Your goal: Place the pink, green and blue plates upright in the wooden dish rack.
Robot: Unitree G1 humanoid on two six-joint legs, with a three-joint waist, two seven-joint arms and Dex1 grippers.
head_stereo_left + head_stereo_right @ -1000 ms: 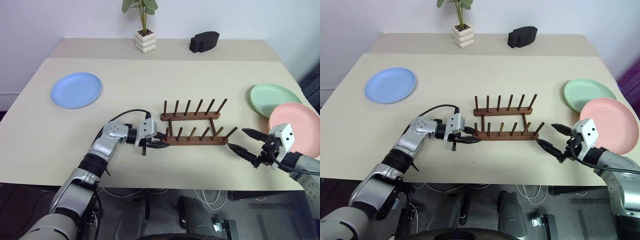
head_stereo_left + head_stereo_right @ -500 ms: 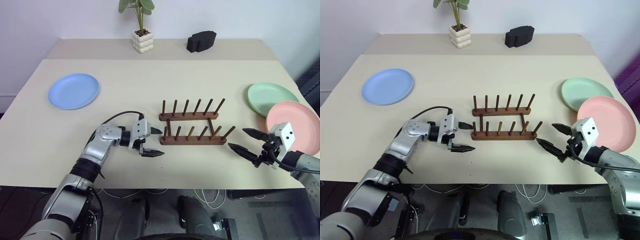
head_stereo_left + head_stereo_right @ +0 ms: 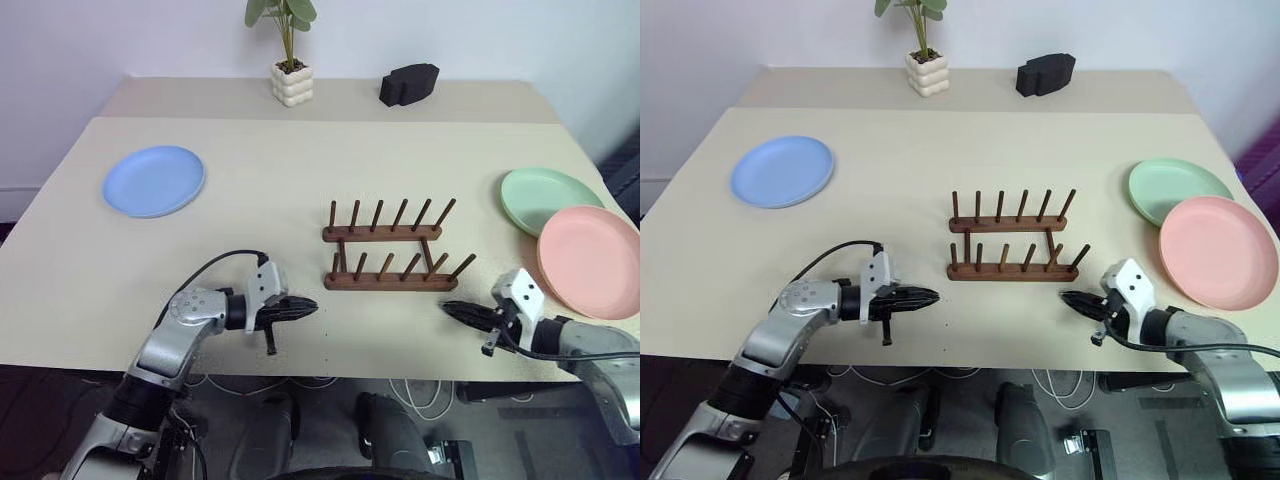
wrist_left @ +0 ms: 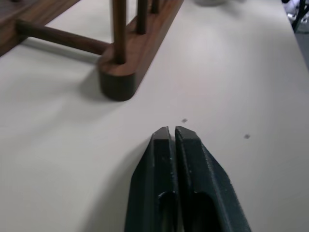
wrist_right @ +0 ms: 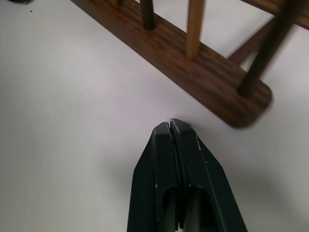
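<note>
Plates: pink plate and green plate overlap at the table's right edge, blue plate lies flat far left; all three well apart from the rack
Handling: they look light, stiff and smooth, probably slippery; pinching the raised rim seems best
Rack: wooden dish rack stands empty mid-table
Left gripper: jaws pressed together, holding nothing, near the rack's left end
Right gripper: jaws closed, empty, just off the rack's right end
</note>
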